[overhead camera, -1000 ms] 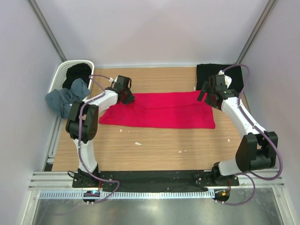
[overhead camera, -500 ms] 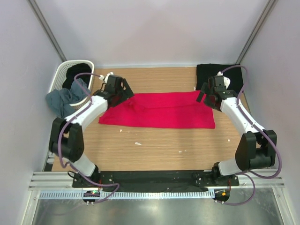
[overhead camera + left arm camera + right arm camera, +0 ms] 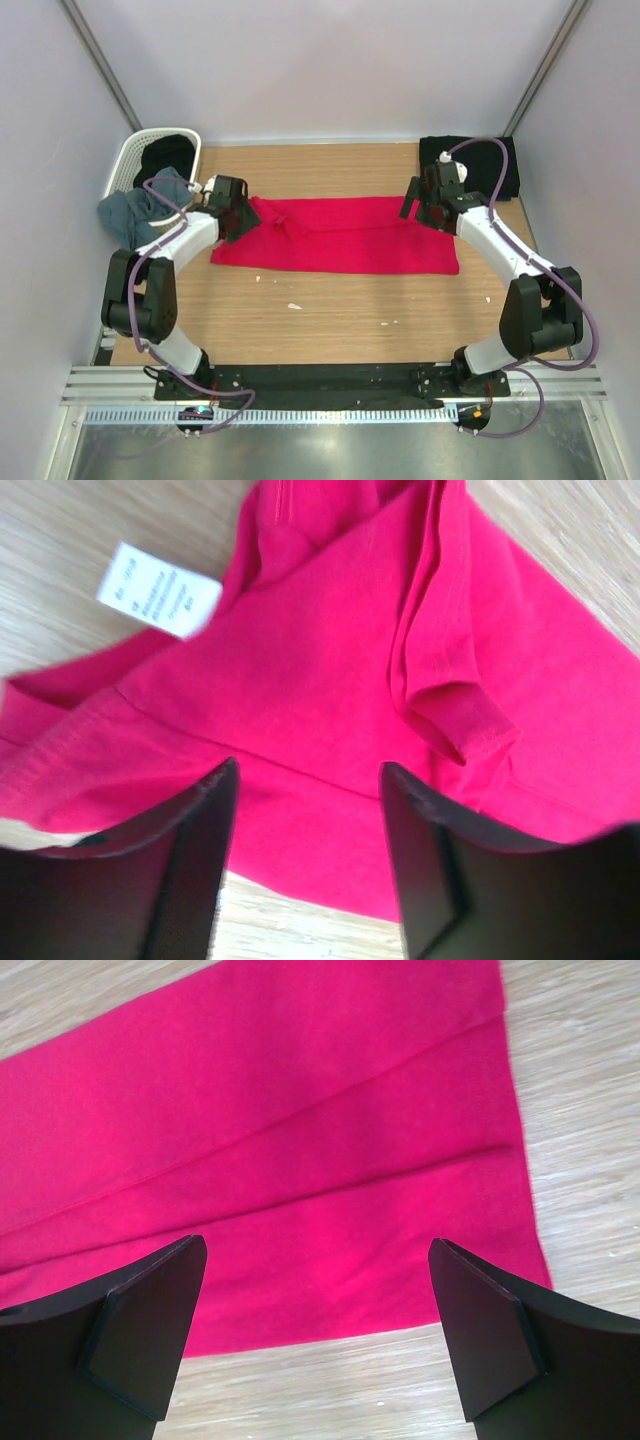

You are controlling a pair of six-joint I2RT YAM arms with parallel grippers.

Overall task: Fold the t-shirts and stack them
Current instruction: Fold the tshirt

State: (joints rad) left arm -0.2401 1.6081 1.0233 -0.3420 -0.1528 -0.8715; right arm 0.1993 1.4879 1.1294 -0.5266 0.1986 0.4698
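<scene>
— Pale walls are seen on three sides of a wooden table; how is the room around the cloth laid out?

— A red t-shirt is spread as a long folded strip across the middle of the overhead view. Bare wood is left below its lower edge down to the arm bases, and a narrower band above it. A white basket at the upper left is filled with a black t-shirt, and a grey-blue t-shirt is draped over its rim. A second black t-shirt is laid flat in the upper right corner.

— And the grippers?

— The left gripper is placed at the strip's left end, the right gripper at its upper right corner. Both are spread wide, with nothing clamped.

— What is added by the wrist cameras?

— A white label and a folded sleeve hem are shown only by the left wrist view, beyond the dark fingers. Slanting fold lines and the strip's straight end are shown by the right wrist view, with wood beyond. The cloth is touched by neither gripper.
</scene>
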